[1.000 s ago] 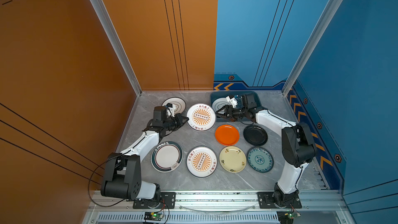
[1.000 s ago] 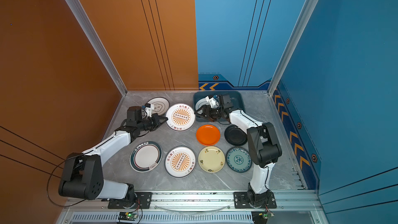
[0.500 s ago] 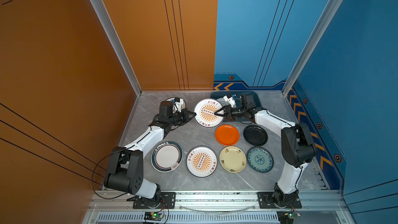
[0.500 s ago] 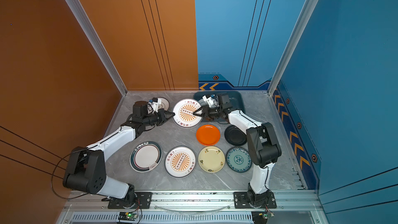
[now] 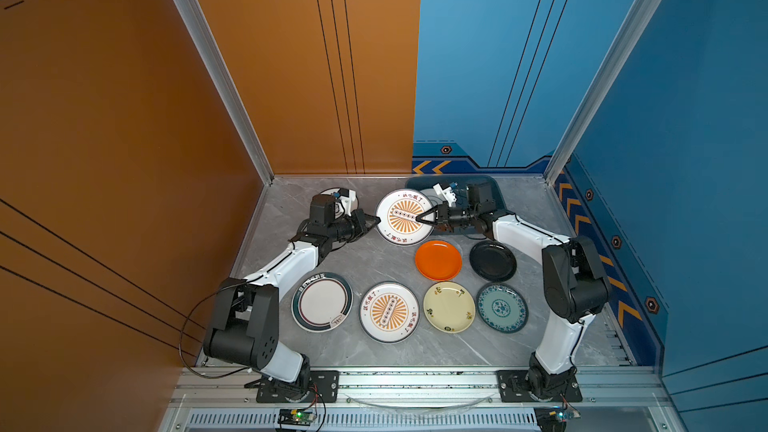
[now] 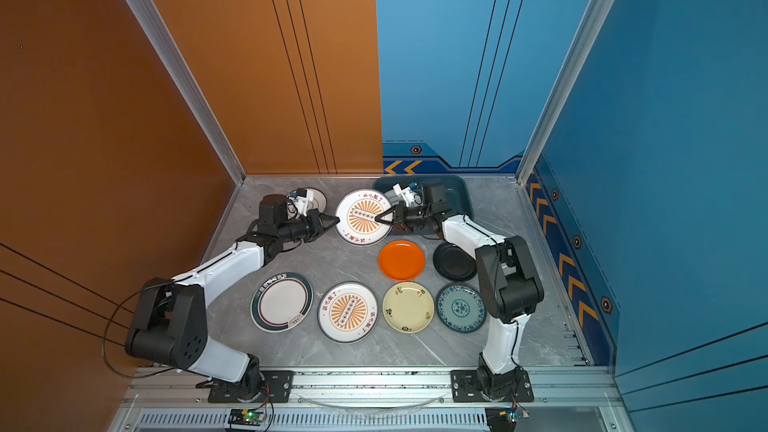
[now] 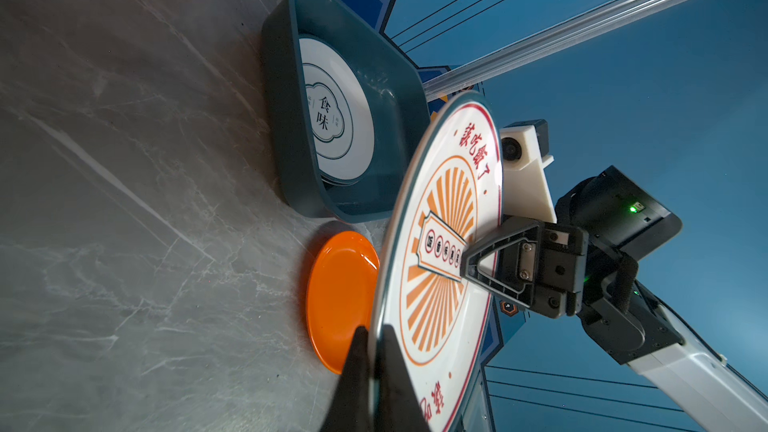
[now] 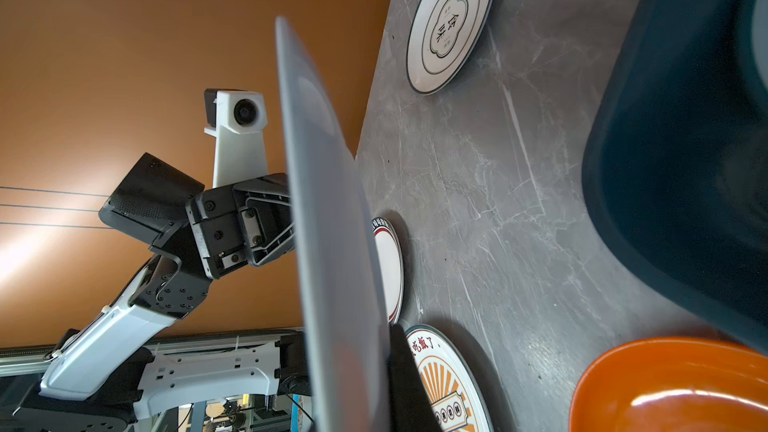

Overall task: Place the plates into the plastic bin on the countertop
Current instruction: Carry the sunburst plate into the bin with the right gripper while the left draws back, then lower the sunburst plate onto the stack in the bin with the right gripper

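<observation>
Two hands clamp one sunburst plate (image 5: 395, 228), held tilted above the counter (image 5: 365, 259) just beside the plastic bin (image 7: 278, 126): the left hand (image 5: 376, 221) pinches its left rim, the right hand (image 5: 420, 218) grips the opposite side. A cloud-emblem plate (image 7: 332, 118) lies inside the bin; an orange plate (image 5: 438, 260) lies flat on the counter nearby.

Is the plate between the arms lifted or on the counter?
Lifted. Left claw and right claw pinch the sunburst plate, clear of the countertop.
</observation>
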